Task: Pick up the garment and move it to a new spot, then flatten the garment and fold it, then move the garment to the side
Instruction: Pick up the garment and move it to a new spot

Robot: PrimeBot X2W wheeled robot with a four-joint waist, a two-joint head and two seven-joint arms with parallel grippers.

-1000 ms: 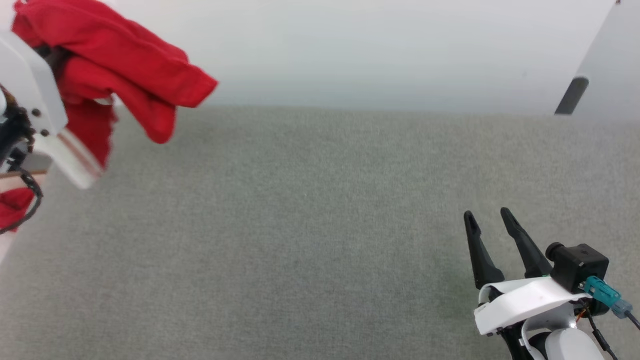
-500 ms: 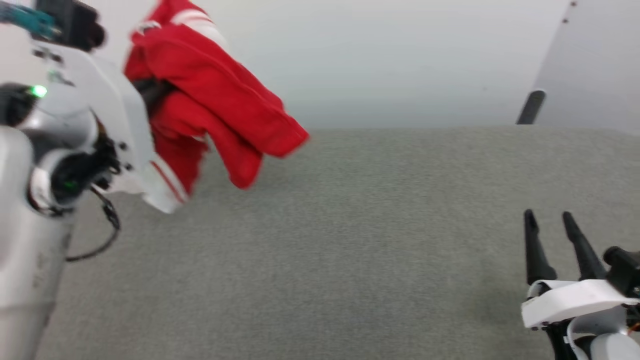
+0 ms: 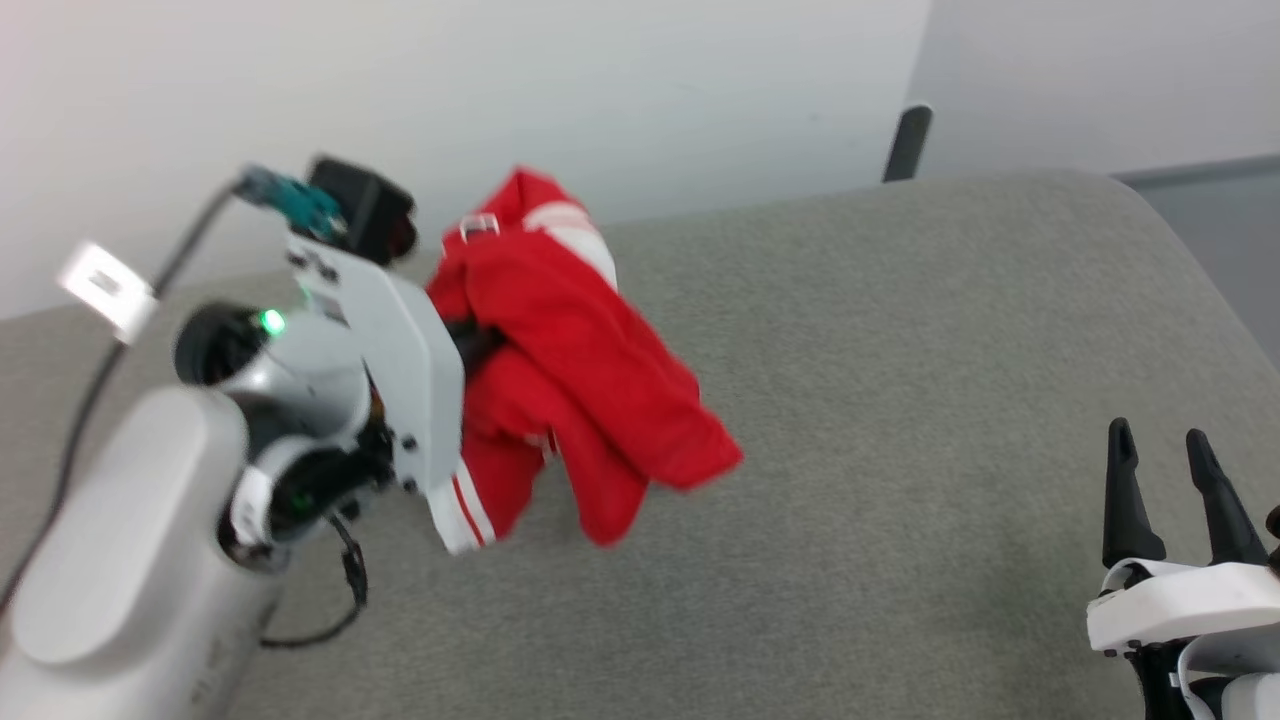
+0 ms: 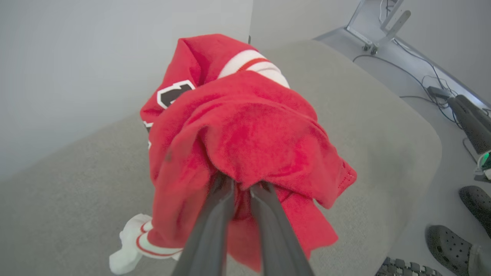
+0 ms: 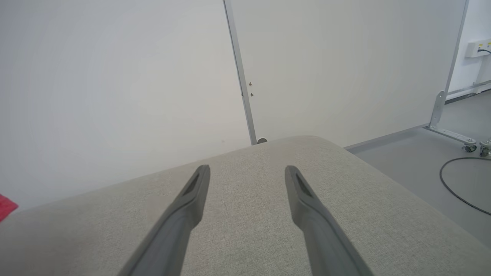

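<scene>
The garment, a red jersey with white striped trim, hangs bunched above the grey cushioned surface. My left gripper is shut on it, the fingertips buried in the cloth. In the left wrist view the garment drapes over my left gripper, with a black white-outlined mark showing at its upper left and a white cuff dangling low. At the lower right of the head view my right gripper stands open and holds nothing. My right gripper hovers over bare fabric in its own view, where a red scrap of the garment peeks in at the left edge.
A pale wall runs behind the surface, with a dark post at its back edge. The surface's rounded right edge drops to a floor with cables. A person's dark clogs stand on that floor.
The head camera has swung, shifting the whole picture. My left arm has carried the garment rightward toward the middle of the surface. The right gripper stays open.
</scene>
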